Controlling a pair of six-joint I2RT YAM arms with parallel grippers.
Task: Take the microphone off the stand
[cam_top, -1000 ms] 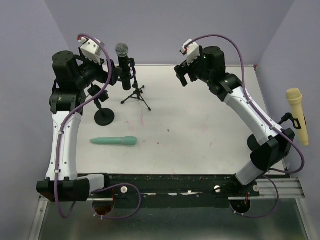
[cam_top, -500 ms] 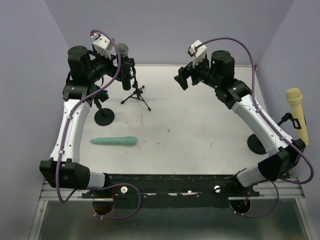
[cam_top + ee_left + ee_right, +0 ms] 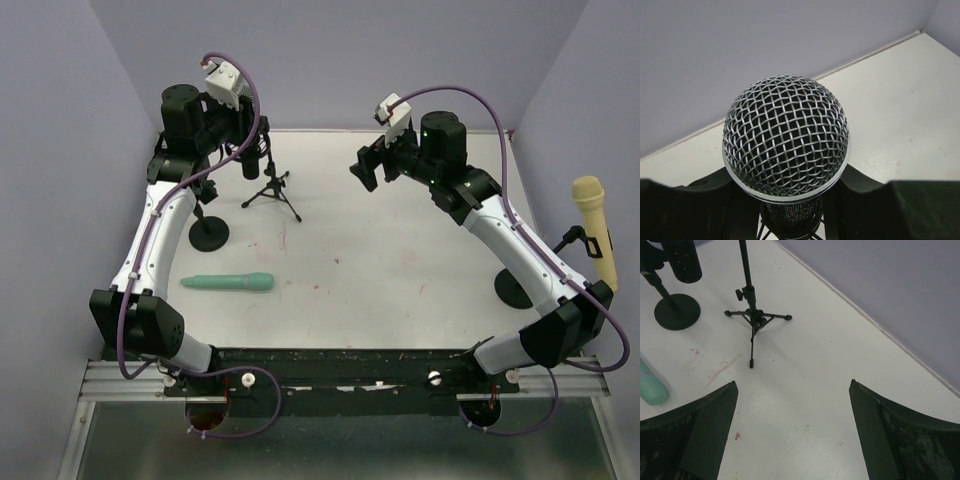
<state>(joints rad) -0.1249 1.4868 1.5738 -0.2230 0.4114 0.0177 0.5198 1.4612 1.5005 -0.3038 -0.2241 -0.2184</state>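
The microphone [image 3: 250,162] stands upright in the clip at the top of the tripod stand [image 3: 272,190], which is at the far left of the worktop [image 3: 400,260]. My left end effector [image 3: 243,140] is directly at the top of this stand. In my left wrist view the metal mesh head of the microphone fills the middle, and my two dark fingers [image 3: 685,210] are one on each side of the handle, just below the head. They are very close to the handle, but I cannot tell if they press on it or not.

My right end effector [image 3: 366,165] hangs in the air to the right of the tripod stand, well apart from it, and its jaws are wide apart with nothing between them. It looks toward the stand.

A round-base stand [image 3: 208,232] is just to the left and nearer than the tripod stand. A green microphone [image 3: 228,283] lies flat on the worktop, nearer again. A yellow microphone [image 3: 592,228] stands far to the right of the tripod stand, at the right edge.
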